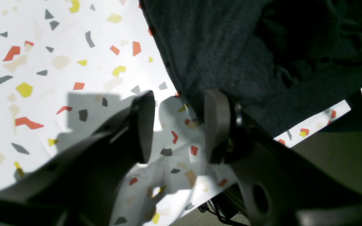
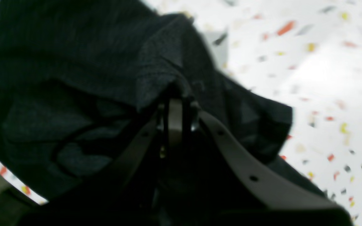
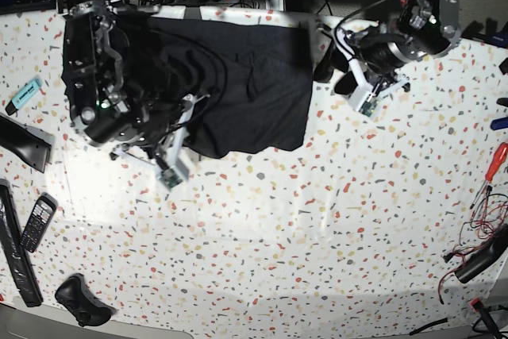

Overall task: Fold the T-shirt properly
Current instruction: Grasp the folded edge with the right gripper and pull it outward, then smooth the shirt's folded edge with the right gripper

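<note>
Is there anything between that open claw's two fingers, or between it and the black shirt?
Nothing. In the left wrist view, the left gripper has only bare speckled table between its fingers; the T-shirt edge lies just beyond.

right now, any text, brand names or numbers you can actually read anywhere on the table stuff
None can be read in any view.
T-shirt: plain black side showing, no lettering or label in sight.
Phone at the table's edge: keypad too small to make out.
Left gripper and right gripper: no markings visible.
Small circuit boards by the wrist cameras in the base view: too small to read.
</note>
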{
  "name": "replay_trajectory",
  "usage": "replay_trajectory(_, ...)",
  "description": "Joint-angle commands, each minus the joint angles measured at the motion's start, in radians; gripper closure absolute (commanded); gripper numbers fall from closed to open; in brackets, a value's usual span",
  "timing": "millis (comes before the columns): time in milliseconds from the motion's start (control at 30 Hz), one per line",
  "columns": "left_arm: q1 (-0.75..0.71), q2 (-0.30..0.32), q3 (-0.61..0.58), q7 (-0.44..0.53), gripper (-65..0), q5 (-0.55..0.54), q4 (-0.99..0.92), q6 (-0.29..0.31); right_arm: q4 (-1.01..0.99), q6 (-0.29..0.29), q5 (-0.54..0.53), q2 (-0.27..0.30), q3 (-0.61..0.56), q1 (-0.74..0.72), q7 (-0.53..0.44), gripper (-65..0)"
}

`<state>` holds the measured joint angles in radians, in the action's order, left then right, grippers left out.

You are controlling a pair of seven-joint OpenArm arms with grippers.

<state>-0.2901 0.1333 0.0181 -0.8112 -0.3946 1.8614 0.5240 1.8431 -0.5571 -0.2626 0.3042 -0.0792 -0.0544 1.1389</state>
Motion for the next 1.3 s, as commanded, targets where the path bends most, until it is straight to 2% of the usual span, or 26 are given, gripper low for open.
replay_trajectory(0,0.008,0.003,0.001,0.02,-24.5,0.004,0.019,0.0,0.032,0.016,-0.002,0.009,0.03,-0.004,-0.011,0.0)
replay_trajectory(133,0.008,0.003,0.001,0.027,-24.5,0.057,0.019,0.0,0.077,0.018,-0.002,0.008,0.154,0.074,-0.011,0.0)
replay_trajectory(400,0.007,0.003,0.001,0.065,-24.5,0.053,0.019,0.0,0.101,0.018,-0.056,0.008,0.37,0.186,-0.011,0.0)
replay_trajectory(500,0.007,0.003,0.001,0.064,-24.5,0.054,0.019,0.0,0.101,0.018,-0.064,0.009,0.418,0.182,-0.012,-5.7)
replay_trajectory(600,0.007,0.003,0.001,0.064,-24.5,0.054,0.019,0.0,0.102,-0.005,-0.188,0.009,0.46,0.182,-0.011,-12.9)
replay_trajectory(733,0.007,0.003,0.001,0.064,-24.5,0.054,0.019,0.0,0.117,-0.031,-0.375,0.009,0.489,0.182,-0.011,-14.0)
replay_trajectory(967,0.007,0.003,0.001,0.064,-24.5,0.055,0.019,0.0,0.23,-0.031,-0.536,0.008,0.491,0.226,-0.011,-14.0)
replay_trajectory(1100,0.008,0.003,0.001,0.064,-24.5,0.054,0.019,0.0,0.312,-0.039,-0.563,0.009,0.49,0.335,-0.011,-14.0)
replay_trajectory(1200,0.008,0.003,0.001,0.064,-24.5,0.054,0.019,0.0,0.368,-0.122,-0.556,0.009,0.49,0.423,-0.011,-14.0)
replay_trajectory(1267,0.008,0.003,0.001,0.064,-24.5,0.054,0.019,0.0,0.389,-0.136,-0.548,0.009,0.489,0.467,-0.011,-14.0)
